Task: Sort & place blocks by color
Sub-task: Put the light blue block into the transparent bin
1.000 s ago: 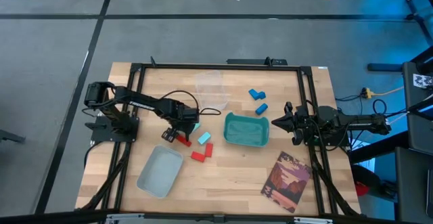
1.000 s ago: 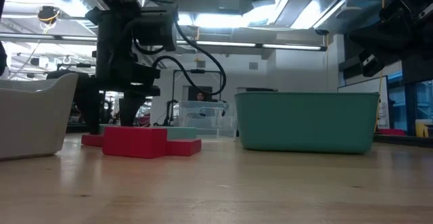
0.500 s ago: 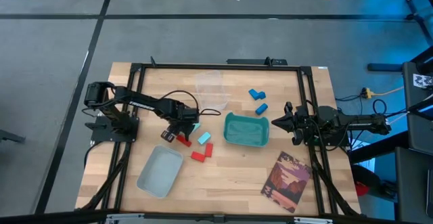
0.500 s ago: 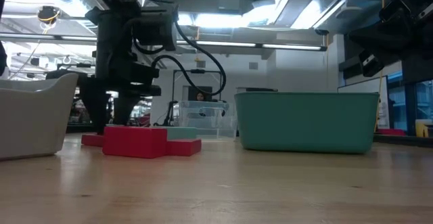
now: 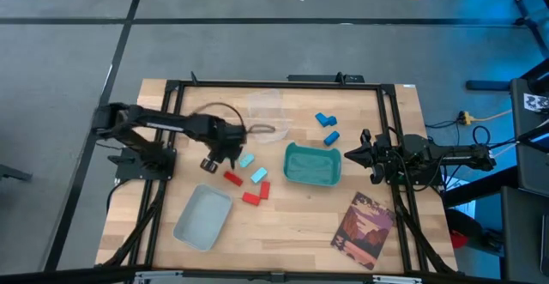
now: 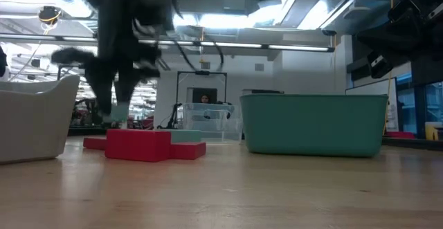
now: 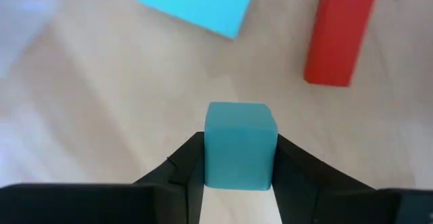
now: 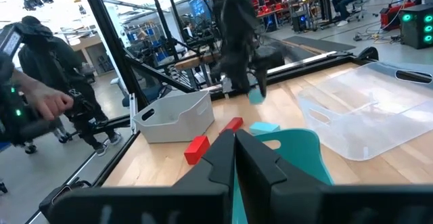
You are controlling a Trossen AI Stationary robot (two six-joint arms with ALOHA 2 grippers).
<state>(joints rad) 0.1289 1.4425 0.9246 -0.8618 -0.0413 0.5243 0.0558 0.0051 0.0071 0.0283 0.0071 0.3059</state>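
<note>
Left claw (image 7: 238,176): clenched on a light cyan block (image 7: 239,145) — block pinched squarely between both fingers, lifted clear of the wooden surface (image 5: 283,224), above the loose blocks on the left half.
Grip: keep pressure steady — block seated upright between the pads, no tilt visible in the left wrist view.
Loose blocks just below: second cyan block (image 5: 246,160) and a red block (image 5: 232,178) lying apart on the surface; travel high enough not to clip either.
Further blocks: third cyan block (image 5: 258,176), two more red blocks (image 5: 255,195) touching each other; three darker blue blocks (image 5: 326,127) past the teal bin (image 5: 312,165).
Receivers: grey tray (image 5: 203,218) nearest the held block, teal bin beside the pile, clear tray (image 5: 266,104) at the far edge — which colour belongs where, cannot tell.
Placement advice: lower fully inside the chosen container before letting go, away from its wall.
Right claw (image 8: 235,158): clenched, empty, waiting beside the teal bin on the right side.
Beyond the surface: a person (image 8: 30,82) seated in the room, well apart.
</note>
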